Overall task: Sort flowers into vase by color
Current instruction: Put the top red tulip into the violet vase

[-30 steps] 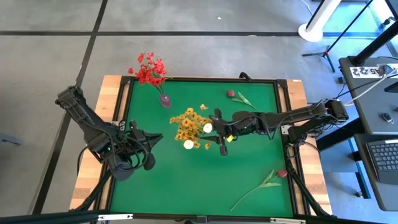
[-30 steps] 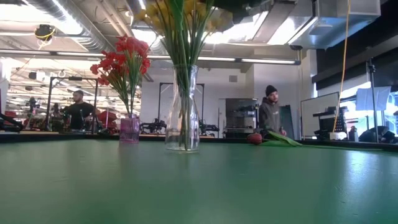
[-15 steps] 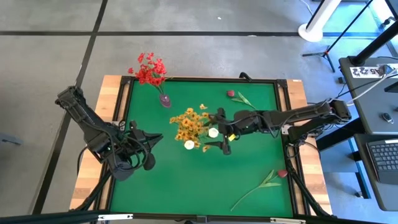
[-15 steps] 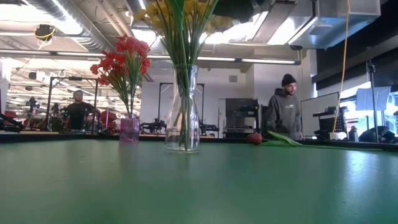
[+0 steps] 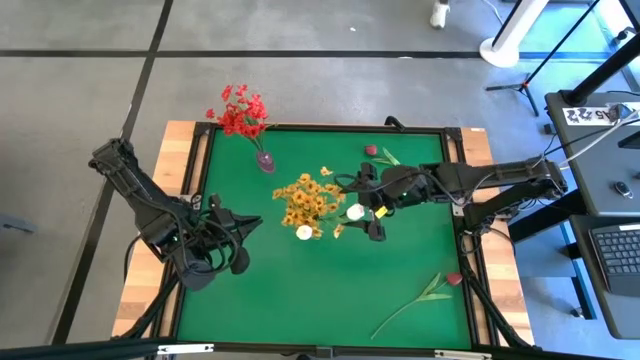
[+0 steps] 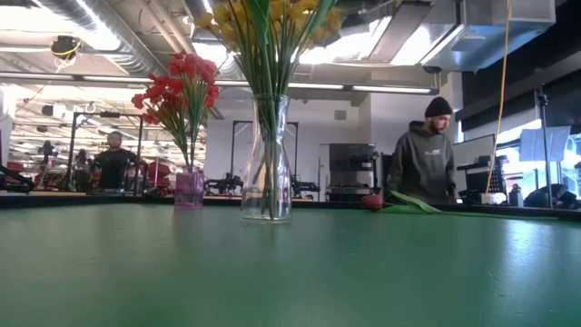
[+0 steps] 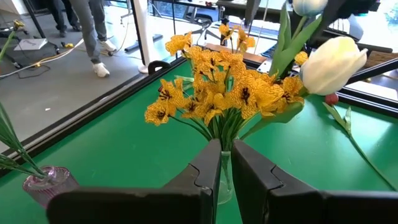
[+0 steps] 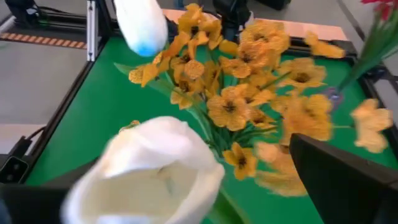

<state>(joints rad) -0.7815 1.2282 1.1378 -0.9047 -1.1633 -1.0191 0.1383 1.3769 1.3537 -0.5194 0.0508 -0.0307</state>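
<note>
Green tabletop [image 5: 400, 270] carries a clear vase [image 6: 266, 159] of yellow-orange flowers [image 5: 305, 200] with two white tulip buds [image 5: 354, 212] among them. Right hand [image 5: 370, 205], fingers spread, sits just beside the nearer bud, evidently a release. Left hand [image 5: 235, 240], pressed together and empty, waits at the left edge; pink rose buds [image 5: 453, 279] lie unsorted.

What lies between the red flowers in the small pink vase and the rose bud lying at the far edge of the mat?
Only bare green mat lies between the red flowers and the rose bud, as the high view shows.

2 vases [image 5: 266, 160] [image 6: 266, 159], 2 white tulip buds [image 5: 354, 212] [image 5: 303, 232], 2 pink rose stems [image 5: 371, 150] [image 5: 453, 279], 1 red bunch [image 5: 240, 112], 1 yellow bunch [image 5: 308, 200].
</note>
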